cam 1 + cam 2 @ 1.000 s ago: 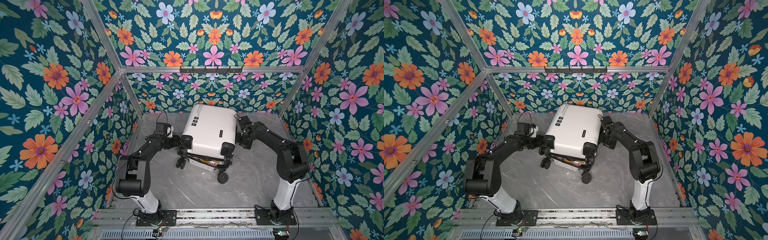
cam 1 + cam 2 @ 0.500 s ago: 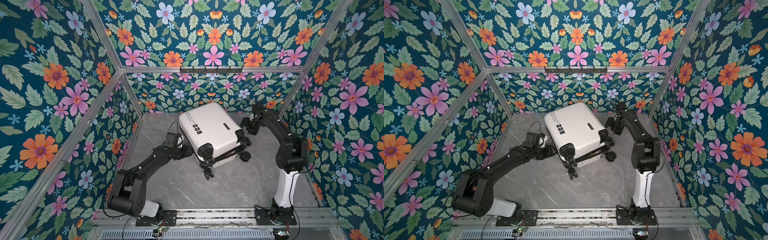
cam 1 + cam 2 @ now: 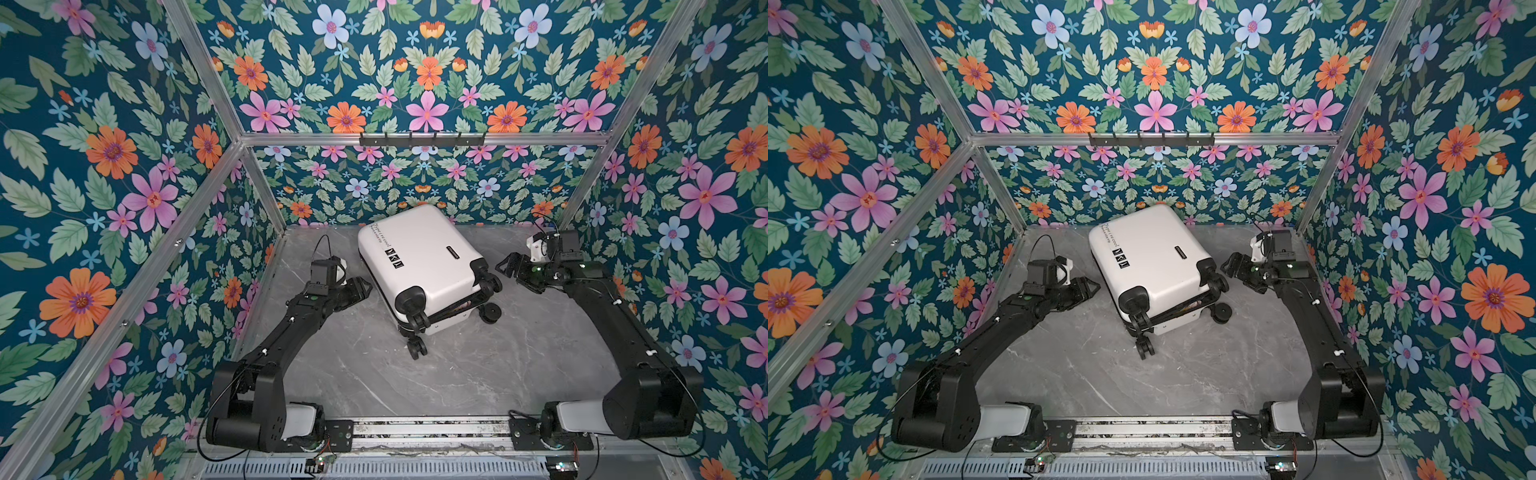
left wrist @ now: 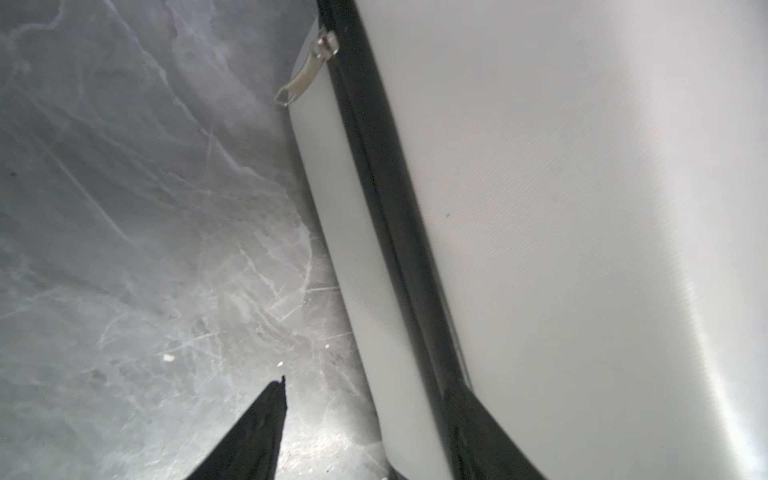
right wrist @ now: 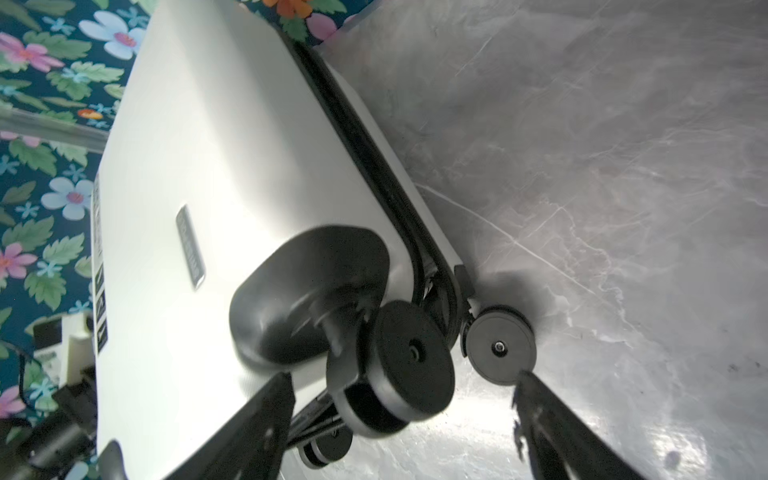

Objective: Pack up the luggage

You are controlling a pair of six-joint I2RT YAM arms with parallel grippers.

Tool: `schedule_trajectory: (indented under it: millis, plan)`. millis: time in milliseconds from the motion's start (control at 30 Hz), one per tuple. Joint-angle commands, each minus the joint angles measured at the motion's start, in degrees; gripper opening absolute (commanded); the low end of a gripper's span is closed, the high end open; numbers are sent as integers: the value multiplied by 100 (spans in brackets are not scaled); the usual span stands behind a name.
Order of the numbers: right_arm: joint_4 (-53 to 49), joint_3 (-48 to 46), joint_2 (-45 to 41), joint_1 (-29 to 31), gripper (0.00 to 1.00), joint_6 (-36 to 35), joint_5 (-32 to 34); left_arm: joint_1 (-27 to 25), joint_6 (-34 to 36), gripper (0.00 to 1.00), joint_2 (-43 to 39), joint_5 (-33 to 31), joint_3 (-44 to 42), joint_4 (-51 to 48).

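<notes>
Swung round since a second ago, the suitcase (image 3: 419,257) now lies on the desk (image 3: 457,395), from the centre toward 12 o'clock. Its wheeled end points at 5 o'clock rather than 6. We see that both arms have drawn back from its sides. The left arm (image 3: 307,307) is at its 9 o'clock, with the left jaws apart just beside the zip seam; we cannot tell whether they touch it. The right arm (image 3: 598,299) is at its 3 o'clock, with the right jaws wide apart and holding nothing, near a wheel (image 5: 411,353).
</notes>
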Motion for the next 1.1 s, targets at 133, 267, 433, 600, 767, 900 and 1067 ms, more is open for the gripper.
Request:
schedule_trajectory:
  millis: [133, 267, 433, 600, 767, 900, 1067]
  plan:
    - [615, -520, 270, -4, 86, -704, -872, 22, -282, 63, 543, 343, 325, 563]
    - [984, -730, 177, 3, 87, -829, -1312, 13, -314, 63, 879, 420, 548, 595]
    - [974, -767, 259, 50, 87, -1029, -1419, 4, -309, 62, 1131, 426, 820, 601]
    - [783, -675, 418, 319, 86, -1231, -982, -5, -304, 62, 1402, 449, 1128, 575]
    - [416, -373, 670, 628, 80, -1248, -95, -44, -271, 62, 1710, 450, 1493, 499]
    - [316, -219, 741, 635, 69, -1091, 193, -57, -242, 62, 1850, 478, 1607, 452]
    - [254, -105, 423, 635, 48, -937, 218, -66, -270, 62, 1844, 474, 1516, 540]
